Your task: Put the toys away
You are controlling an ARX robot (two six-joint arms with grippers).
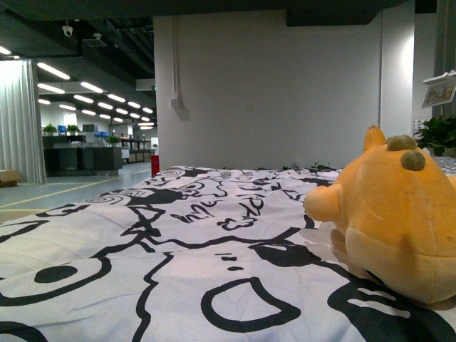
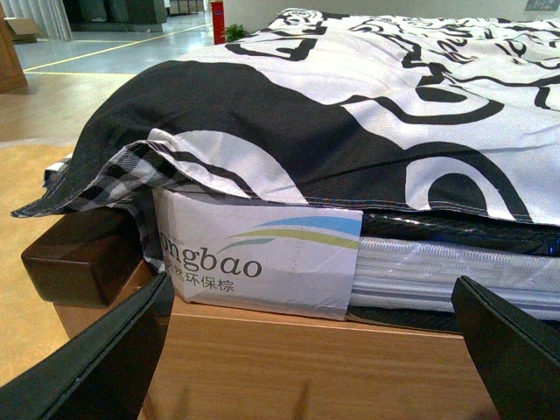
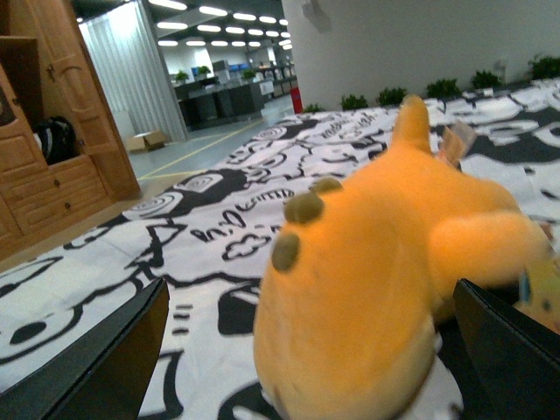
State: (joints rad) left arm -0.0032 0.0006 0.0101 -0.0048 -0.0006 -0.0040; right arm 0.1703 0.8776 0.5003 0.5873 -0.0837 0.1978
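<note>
An orange-yellow plush animal [image 1: 399, 217] lies on the black-and-white patterned bed cover [image 1: 178, 235] at the right in the front view, with olive bumps on top and a pointed part sticking up. In the right wrist view the plush animal [image 3: 367, 289] fills the space between the open jaws of my right gripper [image 3: 311, 367], very close, not gripped. My left gripper [image 2: 319, 359] is open and empty, low beside the bed, facing the wooden bed frame [image 2: 306, 367] and the mattress edge. Neither arm shows in the front view.
The cover [image 2: 367, 96] hangs over the mattress corner above a white label [image 2: 262, 258] and a dark wooden block [image 2: 83, 254]. A wooden cabinet [image 3: 52, 131] stands beyond the bed. A white wall [image 1: 278, 85] and potted plants [image 1: 438, 135] are behind the bed.
</note>
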